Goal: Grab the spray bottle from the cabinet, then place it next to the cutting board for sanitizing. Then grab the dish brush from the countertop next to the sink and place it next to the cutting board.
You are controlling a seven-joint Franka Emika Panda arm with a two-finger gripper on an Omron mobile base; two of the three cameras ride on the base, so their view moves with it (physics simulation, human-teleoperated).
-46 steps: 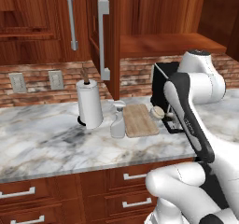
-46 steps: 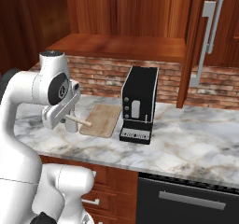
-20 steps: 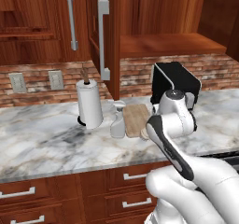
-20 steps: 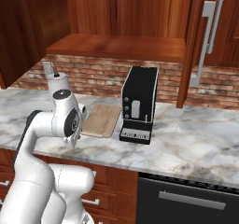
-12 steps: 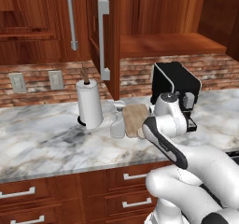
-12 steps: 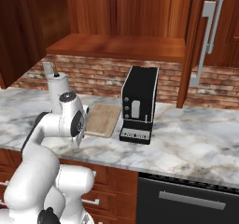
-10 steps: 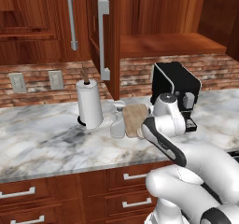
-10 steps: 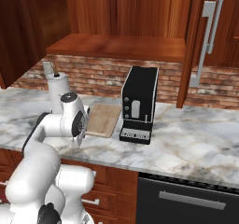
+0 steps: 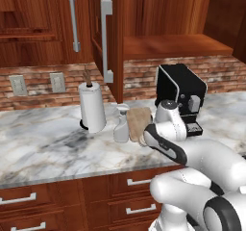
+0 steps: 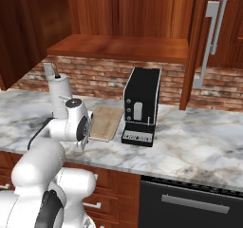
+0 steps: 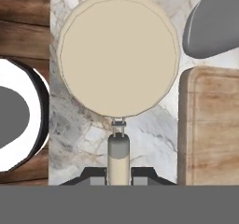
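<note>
Hidden or cut off: end effector (image 11: pixel 118 171) itself masked by the white wrist in both base views; fingertips barely rising at the bottom of the hand view. Near end of the cutting board (image 9: pixel 139 121) covered by the arm in the left base view; right and lower edges cropped in the hand view. Spray bottle (image 9: pixel 121 126) clear of the arm in the left base view; trigger head plain to see. Grey rounded shape at the upper right of the hand view not identifiable with certainty. Brush bristles not visible, only the flat round back of the head.

Counts: one dish brush (image 11: pixel 119 55), one cutting board, one spray bottle, one paper-towel roll (image 9: pixel 92 106), one coffee machine (image 9: pixel 181 93), one open wall cabinet (image 9: pixel 168 44) with a bare shelf, two long silver bar handles (image 9: pixel 106 40) in the left base view.

End effector: fingers (image 11: pixel 95 175) drawn in tight on the thin handle of the dish brush, gripping it; round cream head pointing away from the hand, over the marble bench (image 9: pixel 43 148).

Placement: brush head just left of the cutting board's edge in the hand view, apart from it, whether touching the bench not clear. Spray bottle upright on the bench, just left of the board, right of the paper-towel roll. Coffee machine right of the board.
</note>
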